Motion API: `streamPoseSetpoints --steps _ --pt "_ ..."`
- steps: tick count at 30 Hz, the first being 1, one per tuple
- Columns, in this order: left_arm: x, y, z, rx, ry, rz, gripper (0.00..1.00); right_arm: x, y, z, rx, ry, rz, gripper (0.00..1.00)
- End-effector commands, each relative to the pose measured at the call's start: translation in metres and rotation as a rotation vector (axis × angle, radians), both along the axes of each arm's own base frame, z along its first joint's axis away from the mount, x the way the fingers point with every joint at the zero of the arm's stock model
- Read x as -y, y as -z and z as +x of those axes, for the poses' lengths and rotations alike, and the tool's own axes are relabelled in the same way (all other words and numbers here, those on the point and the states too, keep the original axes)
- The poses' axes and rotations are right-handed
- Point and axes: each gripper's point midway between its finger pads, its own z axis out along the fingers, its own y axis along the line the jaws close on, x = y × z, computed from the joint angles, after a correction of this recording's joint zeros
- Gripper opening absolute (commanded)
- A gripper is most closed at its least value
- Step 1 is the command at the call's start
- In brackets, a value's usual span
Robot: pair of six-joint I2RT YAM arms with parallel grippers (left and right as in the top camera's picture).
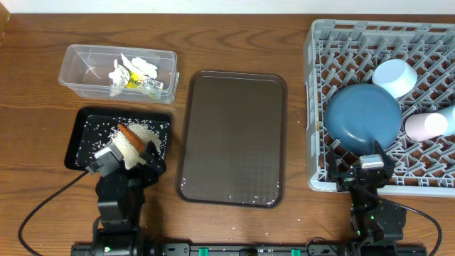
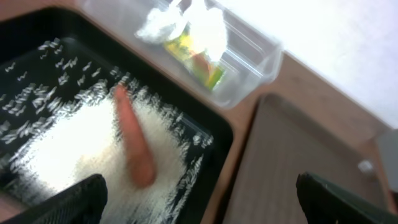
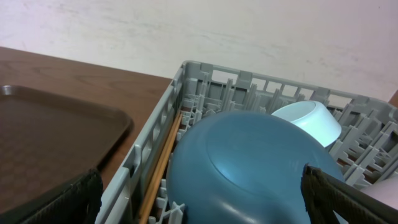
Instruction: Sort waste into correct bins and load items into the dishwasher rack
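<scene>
At the far left of the table point(image 1: 43, 43), the clear tub point(image 1: 117, 71) holds the crumpled wrappers point(image 1: 131, 75), so the dry rubbish is kept apart from the food. Just in front of it sits the black tray point(image 1: 85, 135), which takes the food waste: the rice point(image 1: 146, 135) lies heaped and scattered on its floor, and the carrot point(image 1: 131, 137) lies on top of the heap.

The left claw point(image 1: 135, 153) hangs over the tray's near edge with its jaws wide apart and nothing between them. The left wrist view looks down at a slant on the carrot and rice.

In the middle lies the brown serving tray point(image 1: 231, 139). It is bare except for a few stray grains point(image 1: 234, 186) near its front rim, probably too few to count as a job left.

On the right stands the rack point(image 1: 384, 107). The chopsticks point(image 3: 158, 171) lie along the inside of its left wall. The dark-blue bowl point(image 1: 364, 117) sits upside down on the pegs, which suits washing and draining. The pale-blue bowl point(image 1: 394, 77) leans just behind it, and the cup point(image 1: 430, 126) lies on its side to the right.

The right claw point(image 1: 361, 162) hovers at the rack's front wall, jaws spread and empty. From how everything lies, the sorting and loading look finished.
</scene>
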Motion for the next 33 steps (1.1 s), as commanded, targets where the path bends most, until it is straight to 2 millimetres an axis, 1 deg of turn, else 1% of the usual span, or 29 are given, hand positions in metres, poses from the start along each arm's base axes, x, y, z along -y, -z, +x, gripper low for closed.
streamPoseSetpoints --steps 1,5,9,12,15,17,19,22,25,28,33 --pt "0.01 0.005 0.007 0.066 0.067 0.016 0.99 -0.002 0.0 0.0 0.002 -0.005 -0.012 0.99" --pt "0.009 0.003 0.014 0.181 0.069 0.035 0.99 -0.002 0.0 0.0 0.002 -0.005 -0.012 0.99" --pt "0.009 0.001 0.013 0.26 0.068 0.04 0.99 -0.002 0.0 0.0 0.002 -0.004 -0.011 0.99" --pt "0.008 -0.003 0.011 0.274 0.068 0.064 0.99 -0.002 0.0 0.0 0.002 -0.005 -0.011 0.99" --pt "0.008 -0.006 0.009 0.285 0.09 0.139 0.99 -0.002 0.0 0.0 0.002 -0.005 -0.012 0.99" --pt "0.009 -0.001 0.006 0.263 0.104 0.178 0.99 -0.002 0.0 0.0 0.002 -0.005 -0.011 0.99" --pt "0.008 0.008 0.003 0.226 0.109 0.194 0.99 -0.002 0.0 0.0 0.002 -0.005 -0.011 0.99" --pt "0.004 0.003 0.002 0.244 0.097 0.217 0.99 -0.002 0.0 0.0 0.002 -0.005 -0.011 0.99" --pt "-0.007 -0.001 0.0 0.255 0.045 0.255 0.99 -0.002 0.0 0.0 0.002 -0.005 -0.012 0.99" --pt "-0.008 -0.002 0.0 0.254 0.049 0.291 0.99 -0.002 0.0 0.0 0.002 -0.004 -0.012 0.99" --pt "-0.008 -0.003 0.0 0.256 0.049 0.29 0.99 -0.002 0.0 0.0 0.002 -0.004 -0.012 0.99"
